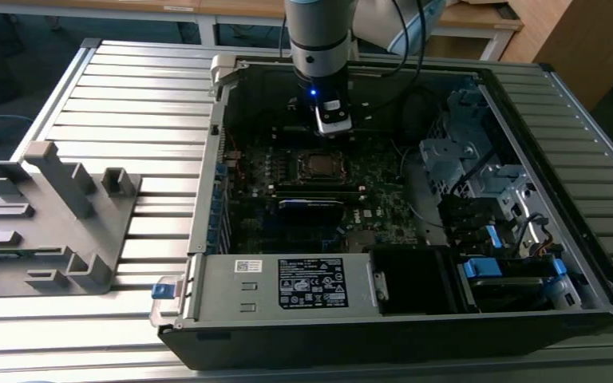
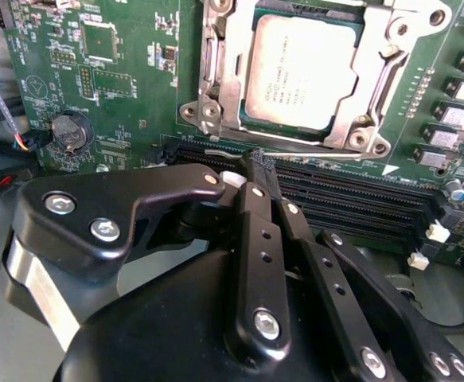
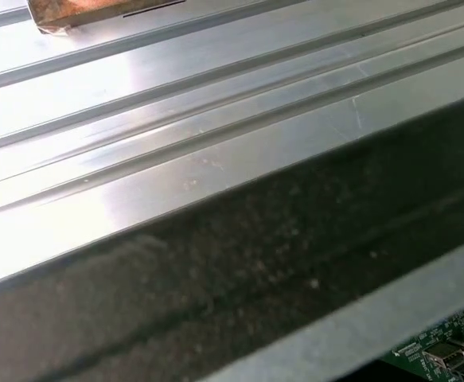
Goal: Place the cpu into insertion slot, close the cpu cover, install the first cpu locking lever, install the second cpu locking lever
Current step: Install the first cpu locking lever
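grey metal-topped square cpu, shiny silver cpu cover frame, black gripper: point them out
grey metal-topped square cpu (image 2: 299,76), second wrist view, middle of its top.
shiny silver cpu cover frame (image 2: 375,76), second wrist view, side bar.
black gripper (image 2: 257,163), second wrist view, fingertips.

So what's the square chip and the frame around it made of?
The cpu top looks like dull grey metal, matte with a soft sheen. The cpu cover around it looks like shiny bare metal, probably steel, since it glints brightly.

Ribbed aluminium tabletop (image 1: 125,96), wooden desks (image 1: 477,20) behind, dark floor (image 1: 19,40).
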Robot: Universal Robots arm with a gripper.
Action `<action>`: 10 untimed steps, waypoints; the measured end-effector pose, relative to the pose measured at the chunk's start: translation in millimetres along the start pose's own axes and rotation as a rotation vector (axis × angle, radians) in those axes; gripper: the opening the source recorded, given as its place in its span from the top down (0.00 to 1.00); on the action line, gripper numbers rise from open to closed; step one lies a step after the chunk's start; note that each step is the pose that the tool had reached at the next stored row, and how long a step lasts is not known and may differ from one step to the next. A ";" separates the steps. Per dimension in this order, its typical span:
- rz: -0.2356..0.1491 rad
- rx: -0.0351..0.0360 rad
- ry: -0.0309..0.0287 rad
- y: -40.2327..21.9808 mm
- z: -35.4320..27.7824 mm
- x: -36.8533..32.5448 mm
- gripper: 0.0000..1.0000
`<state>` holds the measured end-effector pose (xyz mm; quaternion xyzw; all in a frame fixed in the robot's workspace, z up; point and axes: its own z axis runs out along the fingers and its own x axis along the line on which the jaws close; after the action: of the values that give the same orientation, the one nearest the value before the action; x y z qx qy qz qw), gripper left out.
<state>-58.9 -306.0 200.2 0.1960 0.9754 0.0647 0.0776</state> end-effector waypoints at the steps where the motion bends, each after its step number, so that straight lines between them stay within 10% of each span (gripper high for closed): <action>1: 0.000 0.0030 -0.0017 -0.1 0.5 0.1 0.89; 10: -0.004 0.0192 -0.0084 -0.5 2.6 0.3 0.89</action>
<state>-59.0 -306.1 197.6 0.1951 0.9760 0.0544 0.0800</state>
